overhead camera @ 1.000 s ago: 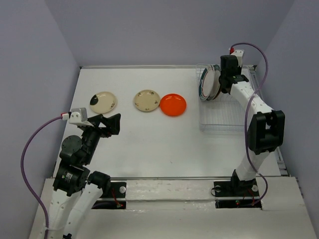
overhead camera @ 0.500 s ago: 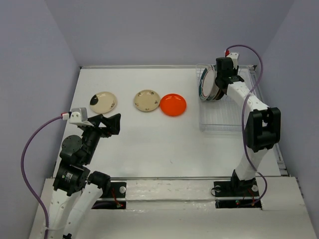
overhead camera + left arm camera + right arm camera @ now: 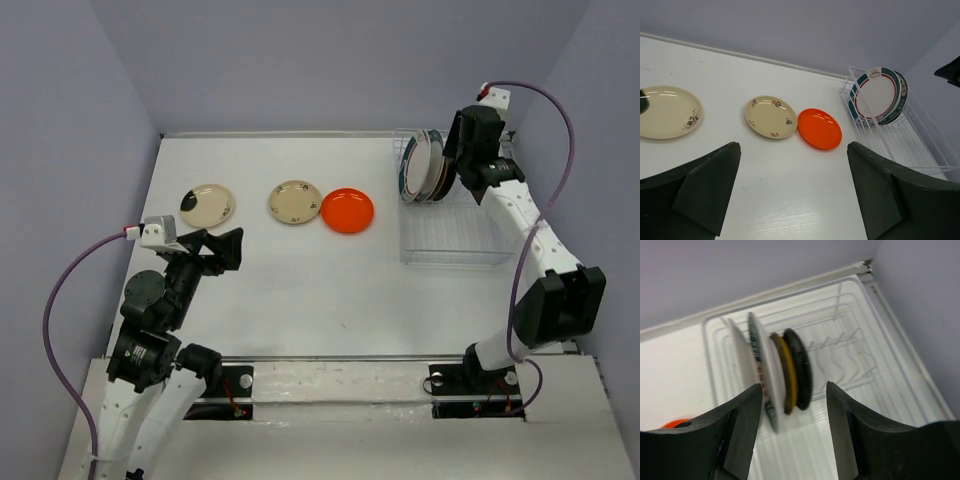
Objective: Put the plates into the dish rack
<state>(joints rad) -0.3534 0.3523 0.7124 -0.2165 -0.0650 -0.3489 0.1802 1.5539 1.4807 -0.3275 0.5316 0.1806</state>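
Grey walls box in a white tabletop, and the rack (image 3: 455,240) sits in its far right corner. The racked plates (image 3: 422,170) stand on edge at the rack's far end. Your right fingers (image 3: 455,165) hang just above them, apart and holding nothing. If you pull away sideways, a finger could clip a rim and tip the row over. A straight lift looks safer.

Three plates lie flat toward the far edge. The orange plate (image 3: 347,210) is touching or nearly touching the middle cream plate (image 3: 294,202), and the left cream plate (image 3: 208,205) lies well apart. Grabbing either neighbour may shove the other. Flat plates also give little edge to pinch, so a slip is likely. Your left fingers (image 3: 215,250) are spread wide and empty, near the left edge.
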